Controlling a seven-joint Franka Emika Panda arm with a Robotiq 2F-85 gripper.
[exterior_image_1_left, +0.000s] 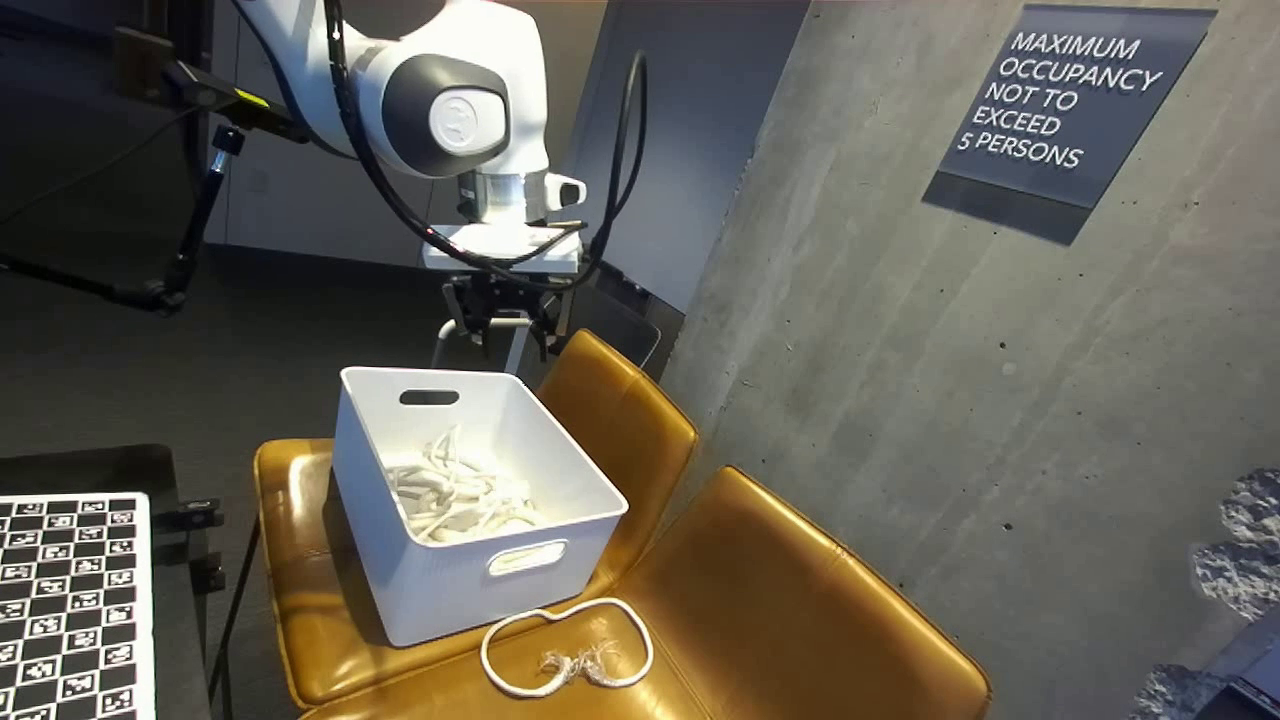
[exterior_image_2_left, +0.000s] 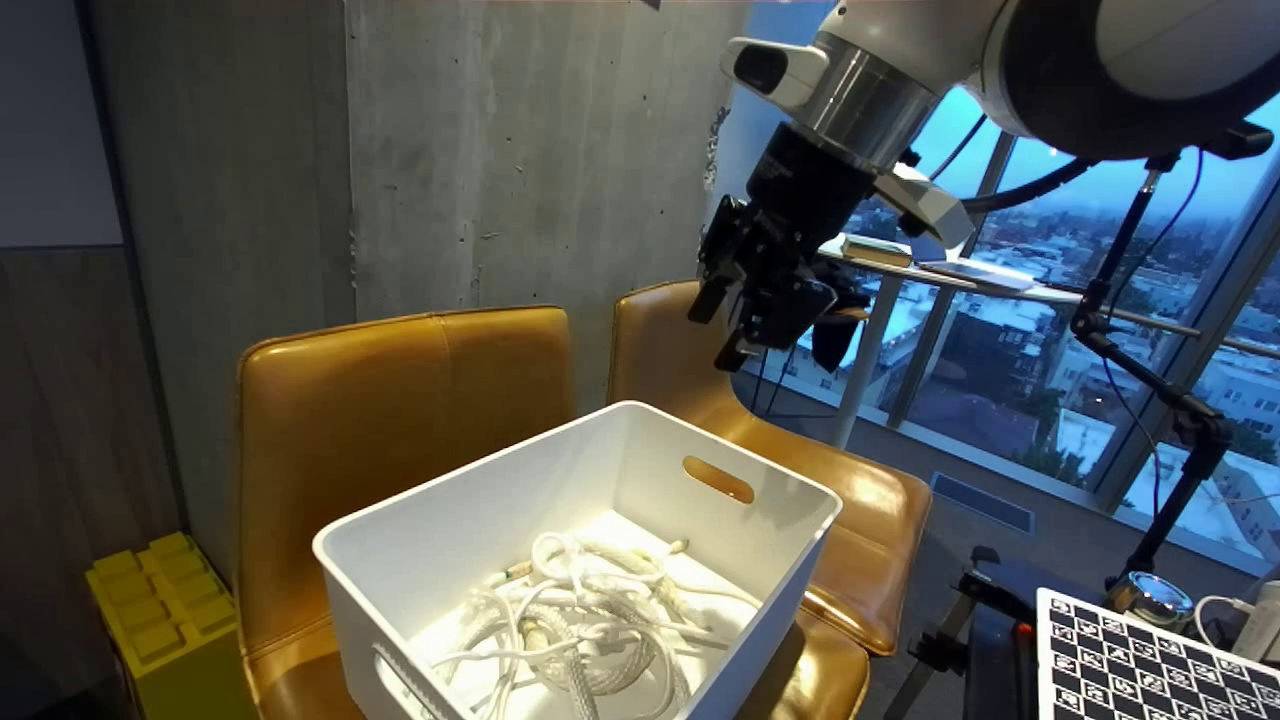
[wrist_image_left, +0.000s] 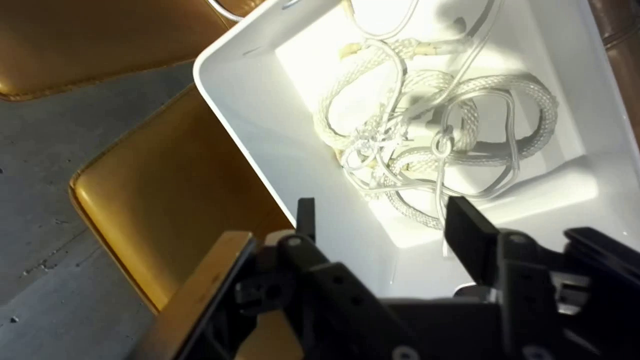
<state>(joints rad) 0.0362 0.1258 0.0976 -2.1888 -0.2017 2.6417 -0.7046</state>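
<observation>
Dark occupancy sign (exterior_image_1_left: 1068, 122) on concrete wall (exterior_image_1_left: 850, 400), yellow studded block (exterior_image_2_left: 170, 625), black-and-white checkered board (exterior_image_1_left: 75, 605)

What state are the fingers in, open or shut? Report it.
Open: in the wrist view the fingers stand apart, the white bin showing between them.

In an exterior view, find ropes (exterior_image_1_left: 460, 495) inside a bin (exterior_image_1_left: 480, 600) on the far chair (exterior_image_1_left: 625, 430), with a rope loop (exterior_image_1_left: 560, 669) before the bin on the near chair (exterior_image_1_left: 800, 600) and a board (exterior_image_1_left: 70, 610) at left. In an exterior view, see a wall (exterior_image_2_left: 540, 170) behind the chairs, a block (exterior_image_2_left: 170, 630) to their left and, behind right, a book (exterior_image_2_left: 876, 250) on a table (exterior_image_2_left: 1055, 295).
</observation>
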